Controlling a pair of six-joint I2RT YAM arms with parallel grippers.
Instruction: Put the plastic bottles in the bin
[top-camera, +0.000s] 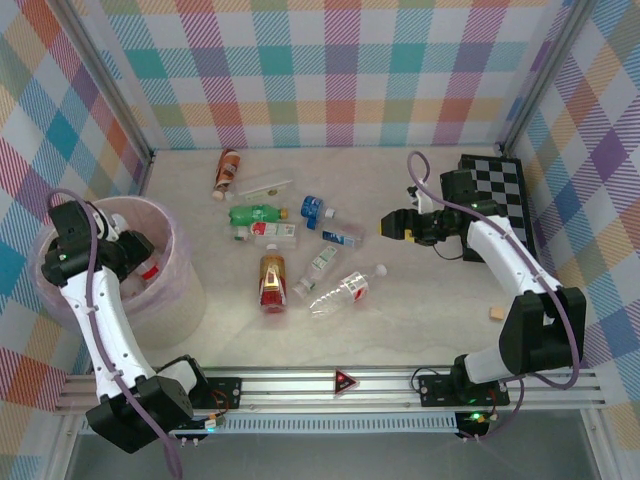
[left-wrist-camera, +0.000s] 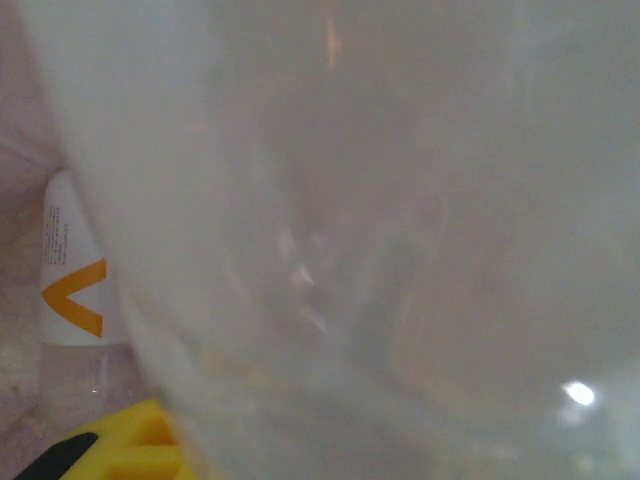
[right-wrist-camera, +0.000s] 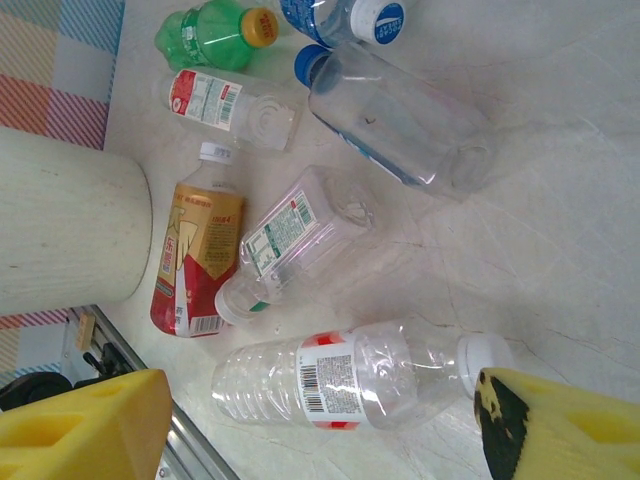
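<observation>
Several plastic bottles lie in the middle of the table: a green one, a brown-and-red labelled one and a clear one with a white cap. My right gripper hovers open to their right. In the right wrist view its yellow fingers straddle the clear white-capped bottle from above. The pink bin stands at the left. My left gripper is down inside it. One yellow finger sits wide at the edge, and a blurred clear bottle is pressed close to the lens.
A black-and-white checkerboard lies at the back right, behind the right arm. Another brown-labelled bottle and a thin white strip lie near the back wall. A small tan piece sits at the front right. An orange-chevron bottle rests in the bin.
</observation>
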